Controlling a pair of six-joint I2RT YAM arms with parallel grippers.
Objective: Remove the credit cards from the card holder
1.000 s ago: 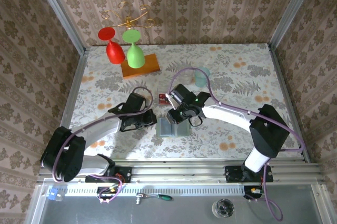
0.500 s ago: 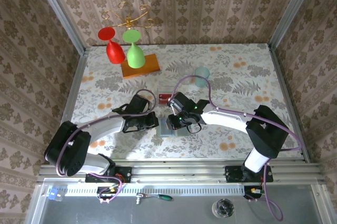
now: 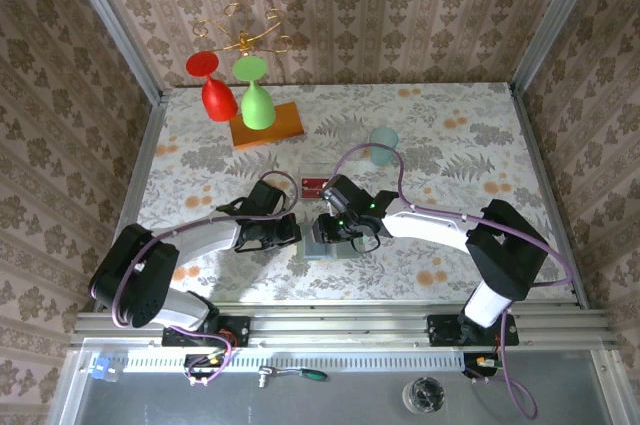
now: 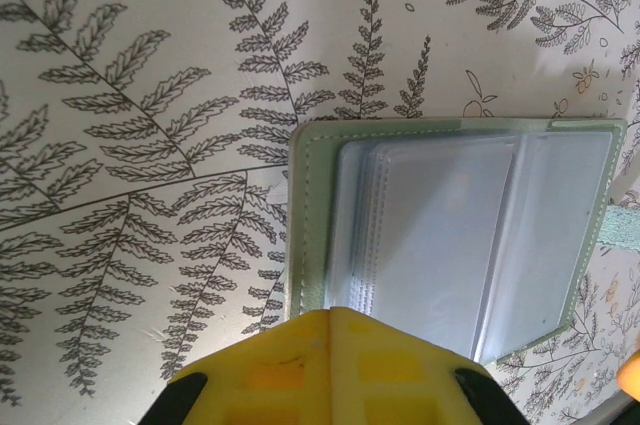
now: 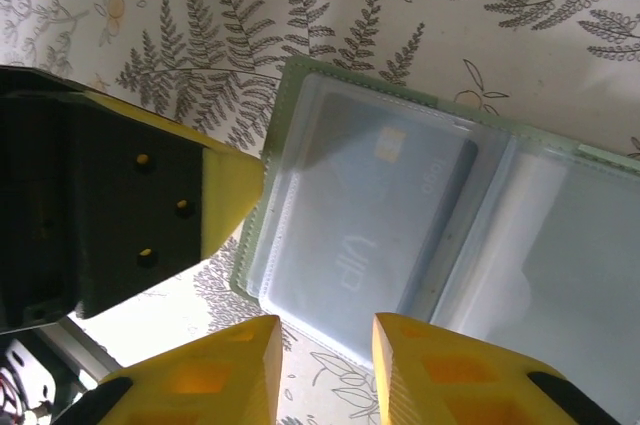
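Lying open on the floral worktop (image 3: pixel 450 165) near its front middle, the sage-green card holder (image 3: pixel 325 249) is showing its pale pockets upward, with a tool at each side. The left tool (image 4: pixel 330 317) is holding its 2 fingers together, tips at the holder's left edge. The right tool (image 5: pixel 325 330) is hovering with its fingers apart over another edge, clamping nothing. 1 grey-blue card (image 5: pixel 385 200) is sitting inside a pocket, and 1 red card (image 3: pixel 313 185) is lying on the worktop just behind the holder.
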